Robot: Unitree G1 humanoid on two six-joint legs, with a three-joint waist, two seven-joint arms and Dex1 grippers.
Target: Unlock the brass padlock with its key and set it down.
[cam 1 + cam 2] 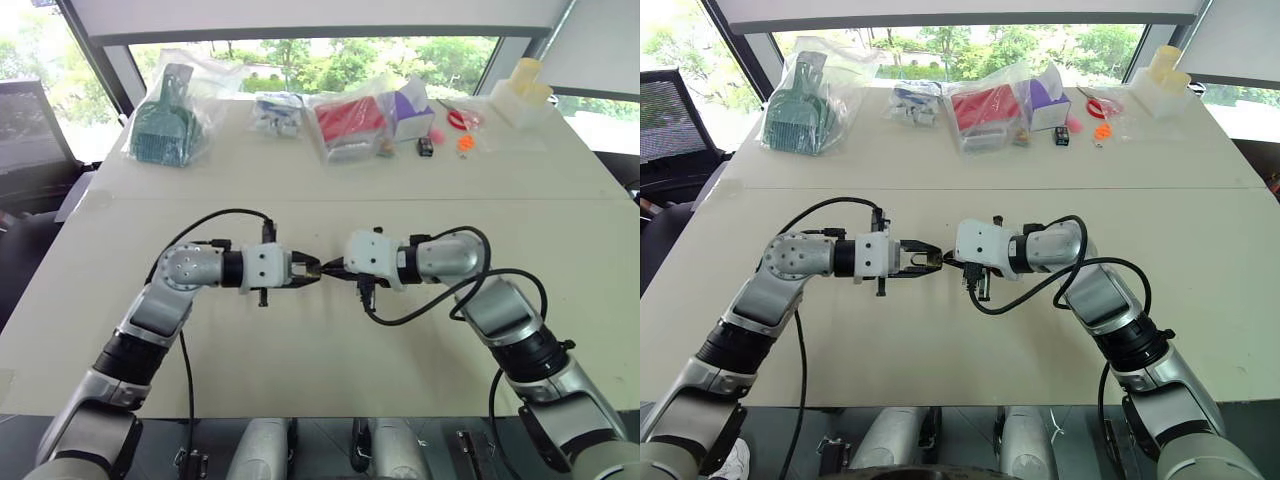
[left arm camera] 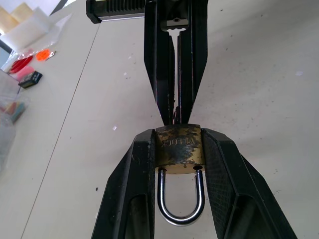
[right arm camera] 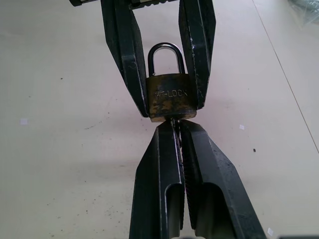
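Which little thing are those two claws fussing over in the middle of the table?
On the pale table, find where the two arms meet, well short of the bagged goods by the window. There the left gripper clamps a brass padlock, while the right gripper holds the key at its base. Its brass body and silvery shackle are unmistakable.

Lab-like room: white table (image 1: pixel 330 330), bagged goods (image 1: pixel 345 125), big windows (image 1: pixel 310 55)

"VT-LOCK" on brass padlock (image 3: pixel 169 97)
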